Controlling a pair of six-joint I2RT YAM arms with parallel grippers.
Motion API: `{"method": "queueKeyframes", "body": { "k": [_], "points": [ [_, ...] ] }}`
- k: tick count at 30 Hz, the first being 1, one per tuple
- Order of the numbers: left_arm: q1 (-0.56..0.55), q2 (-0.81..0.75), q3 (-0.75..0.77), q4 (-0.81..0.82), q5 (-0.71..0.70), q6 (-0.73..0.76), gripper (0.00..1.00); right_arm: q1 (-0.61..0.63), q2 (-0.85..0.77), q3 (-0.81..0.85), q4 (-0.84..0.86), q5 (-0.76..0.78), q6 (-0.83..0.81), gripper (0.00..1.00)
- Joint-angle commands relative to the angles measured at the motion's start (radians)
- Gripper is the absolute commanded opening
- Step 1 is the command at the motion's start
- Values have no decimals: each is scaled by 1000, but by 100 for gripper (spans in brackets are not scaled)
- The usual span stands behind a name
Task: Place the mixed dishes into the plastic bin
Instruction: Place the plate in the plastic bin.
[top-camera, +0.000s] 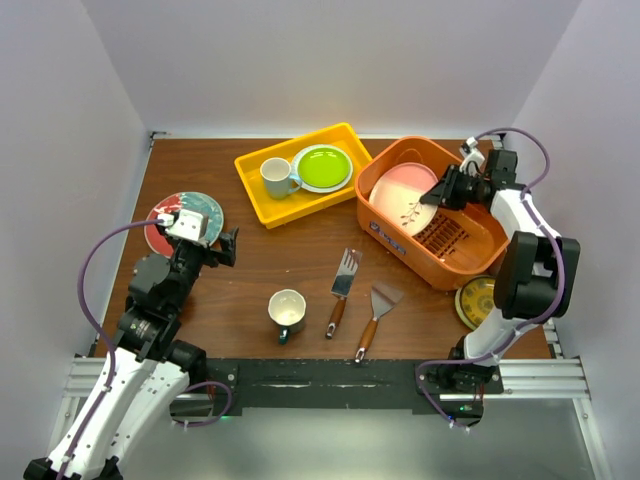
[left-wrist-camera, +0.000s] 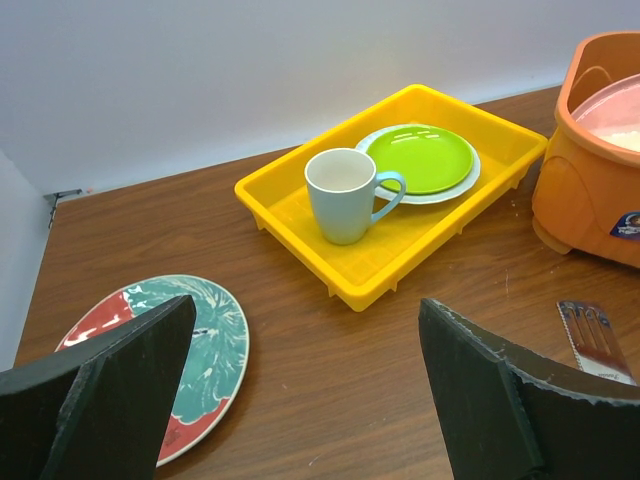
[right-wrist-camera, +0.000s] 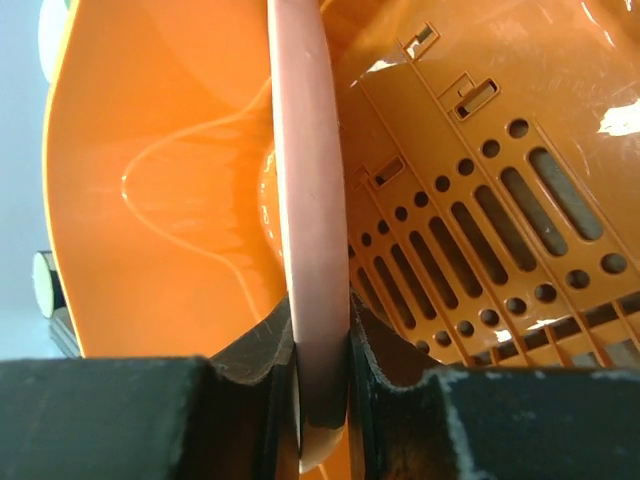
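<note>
My right gripper (top-camera: 443, 190) reaches into the orange plastic bin (top-camera: 462, 268) and is shut on the rim of a pink plate (top-camera: 405, 198) that leans tilted inside it. In the right wrist view the fingers (right-wrist-camera: 250, 375) pinch the plate's edge (right-wrist-camera: 308, 200) above the bin's slotted floor (right-wrist-camera: 480, 220). My left gripper (top-camera: 222, 248) is open and empty beside a red-and-teal plate (top-camera: 200, 210), which also shows in the left wrist view (left-wrist-camera: 210, 340). A dark-teal mug (top-camera: 287, 312) stands at the front middle. A yellow patterned plate (top-camera: 478, 300) lies right of the bin. A lime green plate (top-camera: 322, 167) lies in the yellow tray (top-camera: 255, 190).
A pale blue mug (top-camera: 277, 177) stands in the yellow tray beside the green plate. Two wooden-handled spatulas (top-camera: 343, 282) (top-camera: 375, 315) lie in front of the bin. The left wrist view shows the tray (left-wrist-camera: 400, 260), the mug (left-wrist-camera: 342, 195) and the bin's wall (left-wrist-camera: 590, 190).
</note>
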Motion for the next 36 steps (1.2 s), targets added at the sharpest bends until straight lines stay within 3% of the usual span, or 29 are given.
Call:
{"method": "queueKeyframes", "body": {
  "k": [1, 5, 19, 36],
  "points": [
    [2, 4, -8, 47, 14, 2, 99, 13, 7, 60, -32, 93, -88, 29],
    [2, 4, -8, 47, 15, 2, 99, 17, 18, 66, -49, 113, -108, 42],
    [2, 1, -8, 47, 16, 3, 99, 31, 62, 77, -94, 178, -157, 68],
    [2, -2, -6, 46, 16, 3, 99, 69, 97, 106, -138, 322, -193, 93]
  ]
}}
